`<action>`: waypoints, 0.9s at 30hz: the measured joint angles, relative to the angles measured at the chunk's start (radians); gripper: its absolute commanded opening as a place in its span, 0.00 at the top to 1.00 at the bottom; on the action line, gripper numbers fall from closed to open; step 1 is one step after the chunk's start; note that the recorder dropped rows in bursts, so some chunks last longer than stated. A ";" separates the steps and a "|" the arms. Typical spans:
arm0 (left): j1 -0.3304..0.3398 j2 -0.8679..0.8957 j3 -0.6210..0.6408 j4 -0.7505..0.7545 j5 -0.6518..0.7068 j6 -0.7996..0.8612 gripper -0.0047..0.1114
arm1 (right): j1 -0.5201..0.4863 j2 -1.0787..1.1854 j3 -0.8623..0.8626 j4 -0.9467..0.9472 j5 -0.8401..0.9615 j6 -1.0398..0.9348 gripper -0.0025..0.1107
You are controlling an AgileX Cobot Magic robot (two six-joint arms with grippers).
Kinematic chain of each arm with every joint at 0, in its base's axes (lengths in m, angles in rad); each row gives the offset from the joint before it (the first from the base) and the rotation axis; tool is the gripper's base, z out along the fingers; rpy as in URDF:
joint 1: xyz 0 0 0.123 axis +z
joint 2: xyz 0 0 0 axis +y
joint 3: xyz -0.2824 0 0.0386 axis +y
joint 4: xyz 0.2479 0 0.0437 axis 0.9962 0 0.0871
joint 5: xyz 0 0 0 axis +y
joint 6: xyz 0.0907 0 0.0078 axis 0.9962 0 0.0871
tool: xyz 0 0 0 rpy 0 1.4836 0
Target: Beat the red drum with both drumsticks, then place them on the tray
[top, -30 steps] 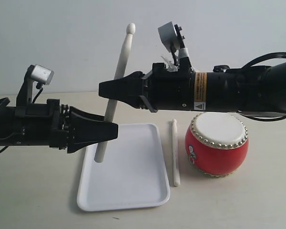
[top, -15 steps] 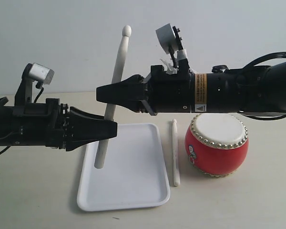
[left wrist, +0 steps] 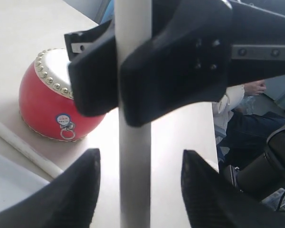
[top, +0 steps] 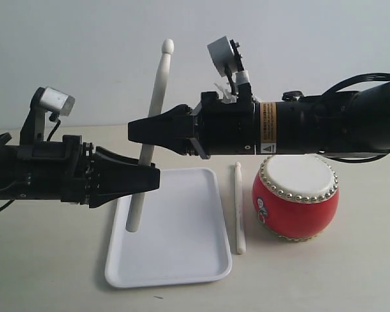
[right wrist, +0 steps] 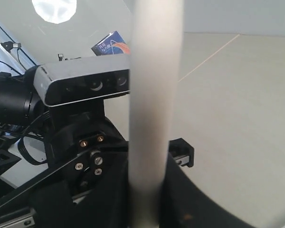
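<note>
The red drum (top: 296, 198) (left wrist: 45, 104) stands on the table at the right. One drumstick (top: 238, 208) (left wrist: 23, 149) lies flat between the drum and the white tray (top: 182, 250). My right gripper (top: 140, 130) (right wrist: 152, 199) reaches across from the right and is shut on the other drumstick (top: 157, 84) (right wrist: 154, 71), which stands nearly upright. Its lower end is over the tray's left part. My left gripper (top: 153, 179) (left wrist: 140, 156) is open. Its two fingers flank this stick's lower shaft (left wrist: 133, 190) with a gap on each side.
The right arm's black body (top: 325, 127) stretches above the drum. The left arm's camera (right wrist: 80, 85) faces the right wrist view at close range. Pale tabletop (top: 325, 279) surrounds the tray and drum, with a plain wall behind.
The right gripper has shifted a little to the left with its stick, and the stick's lower end has sunk closer to the tray. The left arm has hardly moved.
</note>
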 measured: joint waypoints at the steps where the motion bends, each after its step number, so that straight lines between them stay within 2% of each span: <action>1: 0.000 0.000 0.000 0.000 0.000 0.000 0.52 | 0.000 0.000 0.000 0.000 0.000 0.000 0.98; 4: -0.003 0.000 0.000 -0.002 0.000 0.000 0.53 | 0.000 0.000 0.000 0.000 0.000 0.000 0.98; 9: -0.058 0.000 0.000 -0.018 -0.060 0.014 0.53 | 0.000 0.000 0.000 0.000 -0.002 0.000 0.98; 17: -0.058 0.000 0.000 -0.009 -0.095 0.014 0.54 | 0.000 0.002 0.000 0.000 -0.002 0.000 0.98; 19: -0.058 0.000 0.000 -0.007 -0.095 0.014 0.61 | 0.000 0.002 0.000 0.000 -0.002 0.000 0.98; 25: -0.058 0.000 0.000 -0.011 -0.098 0.015 0.96 | 0.000 0.002 0.000 -0.002 -0.002 0.000 0.98; 27: -0.058 0.000 0.000 -0.015 -0.100 0.015 0.96 | 0.000 0.002 0.000 -0.005 -0.004 -0.002 0.98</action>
